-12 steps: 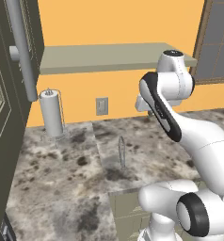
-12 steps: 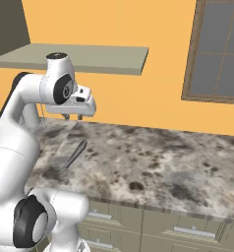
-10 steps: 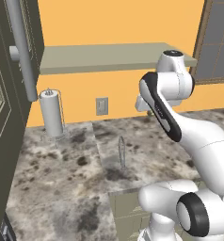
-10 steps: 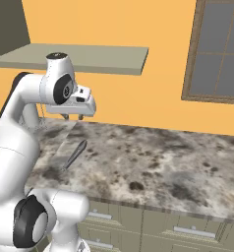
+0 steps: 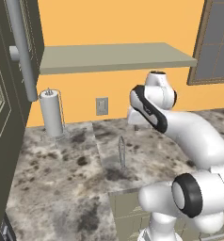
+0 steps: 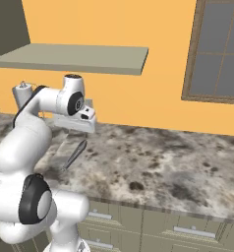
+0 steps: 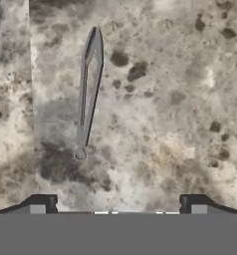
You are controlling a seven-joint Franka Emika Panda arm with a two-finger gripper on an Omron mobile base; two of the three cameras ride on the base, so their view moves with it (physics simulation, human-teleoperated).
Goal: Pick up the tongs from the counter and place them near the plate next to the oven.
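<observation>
Here the tongs (image 7: pixel 88 92) lie flat on the mottled stone surface (image 7: pixel 180 99), alone and touched by nothing. In the hand view they run lengthwise up the frame, left of centre, with the two narrow arms meeting at a point at the top and a small round end at the bottom. The tool (image 7: pixel 118 204) hangs above the surface with its jaws spread wide; its two dark fingertips (image 7: pixel 41 204) stand far apart at the bottom of that view, nothing between them, and the tongs sit above the left one, well apart from both.

From the left base view the tongs (image 5: pixel 121 151) rest in the middle of the surface (image 5: pixel 62 179), in front of the wall outlet (image 5: pixel 102 106) and to the right of the paper towel roll (image 5: pixel 52 113) on its stand. A grey shelf (image 5: pixel 114 56) runs along the orange wall above. In the right base view the tongs (image 6: pixel 75 153) lie just below the tool (image 6: pixel 84 134), and a window (image 6: pixel 219 49) shows at the right.
</observation>
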